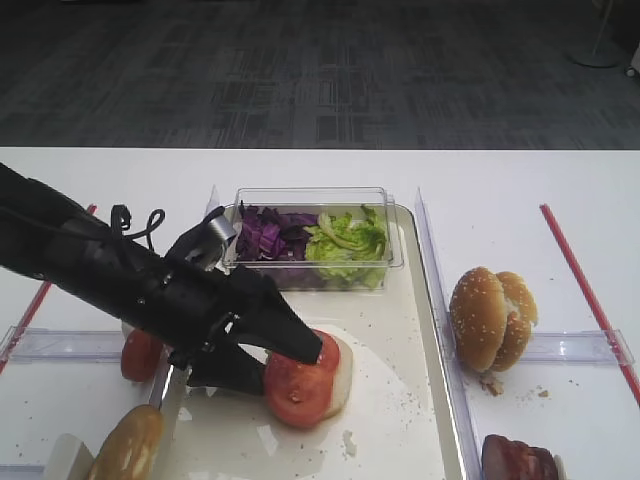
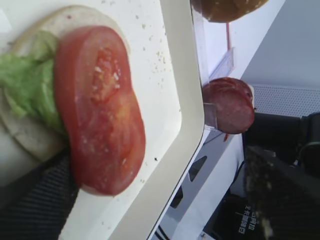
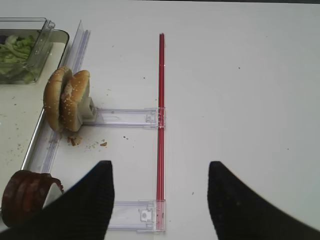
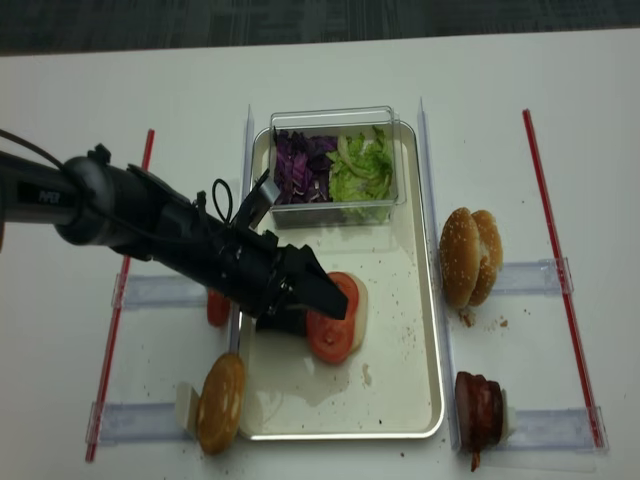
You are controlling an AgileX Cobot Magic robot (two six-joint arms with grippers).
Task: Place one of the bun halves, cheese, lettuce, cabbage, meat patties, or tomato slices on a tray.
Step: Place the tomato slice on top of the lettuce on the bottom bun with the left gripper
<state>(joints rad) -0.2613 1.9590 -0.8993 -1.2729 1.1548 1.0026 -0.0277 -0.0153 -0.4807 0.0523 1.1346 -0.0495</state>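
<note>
Our left gripper, a black two-fingered pincer, hangs low over the long cream-white rectangular tray with its jaws spread wide and nothing between them. Just under its tips we see two bright red round tomato slices lying overlapped on a pale flat round bun base, with a light green crinkly lettuce leaf between slices and base. Left of the tray another red slice stands beside a clear plastic divider, and at the near left a golden-brown bun half stands on edge. At the far end of the tray sits a small clear plastic tub holding dark purple shredded cabbage on the left and more green leaves on the right. Right of the tray, two sesame-seeded bun halves lean together, with dark reddish-brown meat patties nearer us. Our right gripper hovers above the white table, jaws parted and empty.
</note>
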